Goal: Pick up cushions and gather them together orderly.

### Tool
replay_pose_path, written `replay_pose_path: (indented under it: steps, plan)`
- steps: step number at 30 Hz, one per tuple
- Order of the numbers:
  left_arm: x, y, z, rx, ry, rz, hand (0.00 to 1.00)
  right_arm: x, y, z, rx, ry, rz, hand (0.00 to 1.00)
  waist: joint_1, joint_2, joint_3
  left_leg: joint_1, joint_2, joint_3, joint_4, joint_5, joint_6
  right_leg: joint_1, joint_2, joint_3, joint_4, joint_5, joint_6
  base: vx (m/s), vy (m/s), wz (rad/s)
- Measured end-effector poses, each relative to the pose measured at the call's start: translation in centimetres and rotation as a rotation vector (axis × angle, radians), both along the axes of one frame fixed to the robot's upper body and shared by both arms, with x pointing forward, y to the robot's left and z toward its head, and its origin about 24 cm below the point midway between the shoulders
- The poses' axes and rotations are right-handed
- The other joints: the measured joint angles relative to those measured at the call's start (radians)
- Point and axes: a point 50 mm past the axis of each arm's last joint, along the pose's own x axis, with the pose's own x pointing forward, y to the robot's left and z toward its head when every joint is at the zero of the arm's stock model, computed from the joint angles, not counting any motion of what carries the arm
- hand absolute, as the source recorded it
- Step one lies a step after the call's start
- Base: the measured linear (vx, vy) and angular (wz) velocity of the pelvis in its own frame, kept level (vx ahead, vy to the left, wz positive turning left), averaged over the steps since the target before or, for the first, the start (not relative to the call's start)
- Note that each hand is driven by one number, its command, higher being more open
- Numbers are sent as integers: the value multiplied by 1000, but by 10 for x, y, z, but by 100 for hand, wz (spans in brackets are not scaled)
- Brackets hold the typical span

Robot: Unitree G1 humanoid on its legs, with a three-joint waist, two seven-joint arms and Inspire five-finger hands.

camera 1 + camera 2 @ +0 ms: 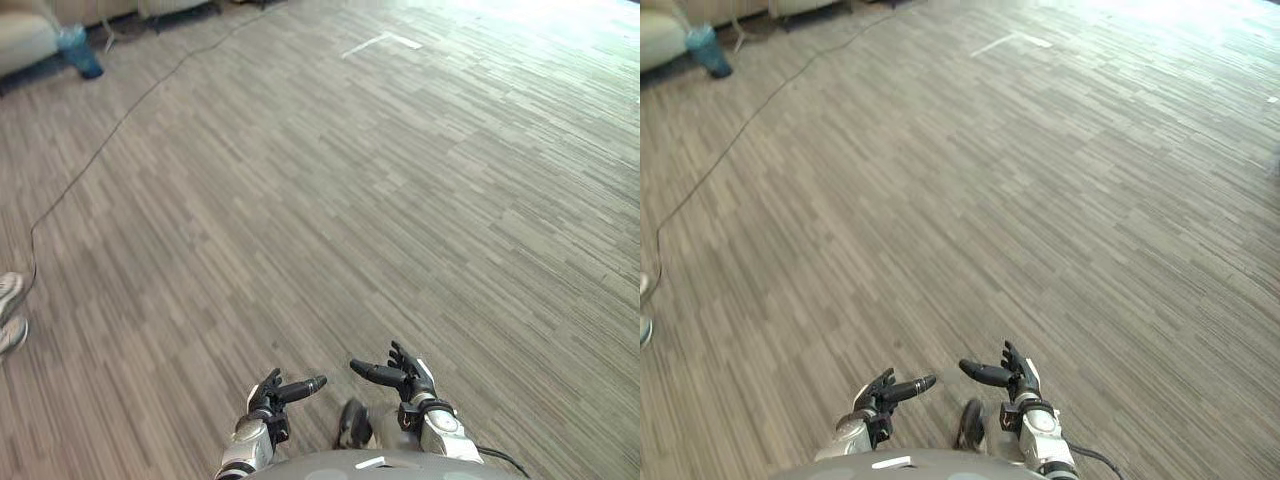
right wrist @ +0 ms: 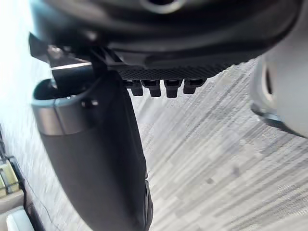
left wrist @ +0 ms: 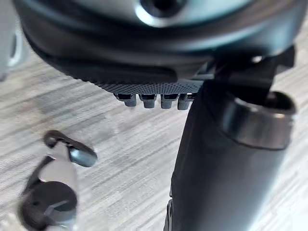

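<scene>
My left hand (image 1: 272, 393) and my right hand (image 1: 408, 376) hang low over the wood-pattern floor, close to my body and a short way apart. Both are open with relaxed fingers, thumbs pointing toward each other, and nothing is in either. In the left wrist view the fingertips (image 3: 149, 100) and the thumb (image 3: 226, 168) stand over bare floor. The right wrist view gives the same picture, with the thumb (image 2: 101, 159) over bare floor. A beige upholstered seat (image 1: 22, 40) stands at the far left corner.
A blue object (image 1: 80, 52) stands on the floor beside the beige seat. A thin dark cord (image 1: 110, 135) runs across the left side of the floor. A person's light shoes (image 1: 10, 312) show at the left edge. White tape (image 1: 385, 42) marks the far floor.
</scene>
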Motion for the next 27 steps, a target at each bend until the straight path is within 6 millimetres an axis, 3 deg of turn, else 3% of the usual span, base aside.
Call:
replay_pose_path:
  steps: [1, 2, 3, 4, 6, 7, 8, 9, 10, 11, 13, 14, 15, 16, 17, 18, 19, 20, 21, 22, 24, 25, 26, 27]
  plan:
    - [3, -1, 2, 4, -16, -6, 100, -2, -2, -1, -1, 4, -12, 100, 10, -2, -4, -22, -54, -71, -182, 27, -29, 19, -20, 59, -20, -19, 31, 491, 239, -108]
    - [3, -1, 2, 4, -16, -6, 100, -2, -2, -1, -1, 4, -12, 100, 10, -2, -4, -22, -54, -71, -182, 27, -29, 19, -20, 59, -20, -19, 31, 399, 224, -122]
    - [1, -2, 0, 5, -8, -8, 100, -8, -5, -3, -5, 16, -22, 100, 16, 16, -21, -37, -61, -90, -303, 68, -34, 36, -22, 114, -21, -58, 54, 428, 258, -114]
    - [-2, -3, -1, 1, 5, -3, 100, -12, -5, -4, -4, 30, -29, 100, 21, 21, -41, -35, -67, -101, -259, 167, -12, 49, -36, 170, 13, -105, 73, 650, 356, -130]
    - [-4, 3, -2, 20, 20, -3, 100, -20, -4, -6, -4, 46, -17, 100, 10, -32, -74, -22, -86, -55, -200, 91, -3, 11, -84, 192, 137, -126, 96, 601, 300, -65]
    - [-4, 4, -3, 23, 24, -4, 100, -22, -4, -7, -4, 51, -18, 100, 14, -43, -79, -11, -87, -39, -194, 70, -4, -17, -90, 192, 208, -127, 99, 615, 333, -66]
    - [-4, 9, -3, 39, 32, -7, 100, -22, -3, -7, -4, 50, -12, 100, 16, -71, -79, 55, -106, 8, -198, 15, 10, -136, -116, 177, 509, -88, 162, 508, 286, -56]
    - [-5, 10, -3, 42, 36, -9, 100, -22, -3, -7, -4, 50, -12, 100, 14, -76, -79, 72, -111, 12, -203, 4, 13, -163, -123, 172, 566, -67, 184, 506, 273, -59]
    - [-6, 10, -6, 52, 72, -33, 100, -19, -6, -6, -12, 39, -8, 100, -3, -80, -66, 172, -138, 31, -240, -39, 25, -273, -165, 129, 849, 51, 219, 520, 193, -23]
    - [-10, 8, -9, 50, 100, -50, 100, -14, -8, -4, -18, 25, -1, 100, -19, -70, -59, 248, -141, 32, -270, -61, 27, -322, -178, 81, 954, 30, 186, 521, 161, -18]
    - [-13, 3, -12, 50, 121, -83, 100, -10, -9, -2, -25, 5, 10, 100, -23, -52, -54, 342, -139, 33, -338, -67, 29, -390, -177, 6, 986, -8, 142, 483, 99, 2]
    - [-14, -1, -13, 50, 131, -110, 100, -4, -11, 0, -31, -16, 21, 100, -28, -35, -43, 411, -126, 35, -398, -65, 27, -447, -168, -62, 939, -49, 107, 570, 33, 12]
    - [-15, -4, -15, 48, 141, -126, 100, 3, -12, 2, -36, -40, 28, 100, -33, -18, -33, 466, -105, 40, -437, -63, 25, -507, -146, -117, 826, -72, 91, 588, 3, 17]
    - [-16, -4, -15, 48, 146, -125, 100, 5, -12, 4, -36, -51, 29, 100, -38, -16, -32, 483, -99, 43, -449, -63, 25, -532, -141, -134, 773, -74, 90, 606, -48, 18]
    - [-19, -2, -16, 51, 156, -122, 100, 11, -11, 6, -35, -75, 34, 100, -47, -16, -29, 530, -89, 53, -488, -63, 24, -591, -128, -158, 620, -61, 97, 766, -130, 13]
    - [-20, -2, -17, 55, 163, -126, 100, 14, -11, 8, -33, -84, 38, 100, -51, -18, -27, 567, -87, 57, -519, -63, 24, -615, -118, -161, 469, -8, 109, 641, -119, 15]
    - [-22, -1, -17, 61, 171, -134, 100, 16, -10, 8, -29, -90, 43, 100, -59, -23, -24, 608, -100, 55, -547, -64, 23, -605, -111, -163, 337, 156, 103, 818, -185, 2]
    - [-24, -3, -19, 57, 186, -148, 100, 20, -13, 8, -37, -85, 49, 100, -62, 13, -17, 647, -65, 50, -562, -51, 21, -569, -76, -182, 332, 198, 36, 657, -176, -11]
    - [-21, -6, -18, 49, 174, -158, 100, 23, -14, 8, -35, -84, 41, 100, -60, 14, -12, 641, -73, 44, -546, 9, 9, -578, -77, -166, 363, 157, 28, 886, -271, -29]
    - [-21, -16, -19, 20, 173, -165, 100, 24, -19, 8, -36, -80, 6, 100, -65, 19, -11, 641, -81, 21, -514, 87, -29, -572, -88, -164, 404, 106, 12, 465, -174, -23]
    - [-21, -18, -19, 20, 173, -171, 100, 20, -21, 7, -40, -67, 0, 100, -73, 28, -14, 618, -66, -10, -427, 130, -60, -533, -83, -170, 386, 72, 12, 373, -157, 1]
    - [-20, -21, -19, 17, 168, -177, 100, 18, -22, 6, -41, -58, 0, 100, -74, 31, -13, 576, -48, -43, -316, 152, -81, -491, -75, -174, 356, 55, 14, 571, -253, 23]
    - [-16, -24, -17, -1, 147, -154, 100, 14, -24, 5, -45, -44, 3, 100, -72, 37, -10, 436, -5, -130, 7, 207, -146, -406, -49, -188, 286, 42, 16, 438, -198, 20]
    - [-15, -24, -16, 0, 141, -155, 100, 13, -24, 5, -46, -42, 2, 100, -70, 37, -10, 412, 4, -137, 70, 206, -154, -391, -44, -190, 275, 41, 17, 585, -234, 12]
